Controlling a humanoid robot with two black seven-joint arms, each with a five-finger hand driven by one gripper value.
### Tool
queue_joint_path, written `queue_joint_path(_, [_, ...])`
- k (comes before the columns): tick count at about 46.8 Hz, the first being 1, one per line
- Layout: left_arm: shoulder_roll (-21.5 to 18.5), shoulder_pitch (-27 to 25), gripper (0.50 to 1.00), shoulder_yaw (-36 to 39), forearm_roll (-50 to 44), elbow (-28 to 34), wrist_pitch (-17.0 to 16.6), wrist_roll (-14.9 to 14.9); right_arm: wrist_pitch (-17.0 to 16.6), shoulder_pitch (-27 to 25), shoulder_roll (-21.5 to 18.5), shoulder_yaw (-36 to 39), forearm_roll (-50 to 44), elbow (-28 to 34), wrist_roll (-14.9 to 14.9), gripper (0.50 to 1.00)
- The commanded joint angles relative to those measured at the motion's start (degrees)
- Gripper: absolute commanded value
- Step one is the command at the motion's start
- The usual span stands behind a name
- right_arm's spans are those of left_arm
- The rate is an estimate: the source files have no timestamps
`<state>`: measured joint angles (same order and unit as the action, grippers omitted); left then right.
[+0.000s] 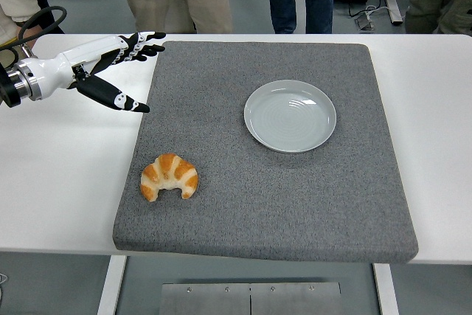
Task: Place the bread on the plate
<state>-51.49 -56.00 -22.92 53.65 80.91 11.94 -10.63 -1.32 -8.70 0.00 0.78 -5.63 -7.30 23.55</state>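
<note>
Reaching for a soft croissant

Judging the bread (170,175), I expect it light, flaky and easily crushed, so I'd cup it gently across its thick middle. It lies on the grey mat (310,204) near the mat's left edge, toward the desk's (66,182) near side. My left hand (110,71) hovers open, fingers spread, well apart toward the far-left corner. The plate (290,116) sits empty.
</note>
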Motion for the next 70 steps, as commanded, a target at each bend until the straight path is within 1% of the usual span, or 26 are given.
queue_joint_path(1, [-0.4,-0.4,0.939,0.0,2.8,1.4,2.3,-0.1,0.0,0.0,0.0,0.0,0.0,0.0,0.0,1.0])
queue_joint_path(3, [-0.5,-0.6,0.939,0.0,5.0,2.2,2.9,0.0,0.0,0.0,0.0,0.0,0.0,0.0,0.0,1.0])
queue_joint_path(6, [-1.3,-0.9,0.939,-0.2,10.0,3.4,2.9,0.0,0.0,0.0,0.0,-0.1,0.0,0.0,0.0,1.0])
queue_joint_path(9, [-2.2,-0.6,0.94,-0.3,12.6,4.2,2.8,0.0,0.0,0.0,0.0,0.0,0.0,0.0,0.0,1.0])
queue_joint_path(16, [-2.4,0.4,0.94,0.2,12.9,4.9,2.9,0.0,0.0,0.0,0.0,0.0,0.0,0.0,0.0,1.0])
queue_joint_path(21, [-3.3,2.0,0.94,1.9,13.1,6.8,3.0,-0.1,0.0,0.0,0.0,-0.1,0.0,0.0,0.0,1.0])
queue_joint_path(25, [-4.2,3.3,0.942,2.8,13.2,8.2,3.0,-1.1,0.0,0.0,0.0,0.0,0.0,0.0,0.0,1.0])
queue_joint_path(26, [-4.2,3.8,0.958,3.0,13.2,8.4,3.0,-1.6,0.0,0.0,0.0,0.0,0.0,0.0,0.0,1.0])
queue_joint_path(27, [-4.2,4.3,0.972,3.1,13.2,8.5,3.0,-2.2,0.0,0.0,0.0,-0.1,0.0,0.0,0.0,1.0])
queue_joint_path(30, [-4.3,5.4,0.974,3.3,13.4,8.5,3.0,-4.2,0.0,0.0,0.0,0.0,0.0,0.0,0.0,1.0])
queue_joint_path(36, [-4.2,5.8,0.971,3.4,13.5,8.5,2.9,-4.4,0.0,0.0,0.0,0.0,0.0,0.0,0.0,1.0])
queue_joint_path(40, [-4.1,5.8,0.968,3.7,15.9,8.5,2.7,-4.4,0.0,0.0,0.0,0.0,0.0,0.0,0.0,1.0])
queue_joint_path(43, [-3.5,6.0,0.958,3.8,18.5,8.4,2.0,-4.3,0.0,0.0,0.0,0.0,0.0,0.0,0.0,1.0])
queue_joint_path(45, [-3.2,6.3,0.958,3.9,19.6,8.3,0.7,-4.3,0.0,0.0,0.0,0.0,0.0,0.0,0.0,1.0])
queue_joint_path(53, [-1.2,7.7,0.958,3.9,21.4,7.9,-2.3,-4.3,0.0,0.0,0.0,0.0,0.0,0.0,0.0,1.0])
queue_joint_path(62, [1.0,9.8,0.958,3.9,21.8,7.6,-4.6,-4.2,0.0,0.0,0.0,-0.1,0.0,0.0,0.0,1.0])
queue_joint_path(68, [1.3,11.7,0.958,3.9,22.5,7.6,-4.9,-4.1,0.0,0.0,0.0,0.0,0.0,0.0,0.0,1.0])
queue_joint_path(70, [1.5,12.1,0.958,3.9,23.3,7.6,-5.5,-4.2,0.0,0.0,0.0,0.0,0.0,0.0,0.0,1.0])
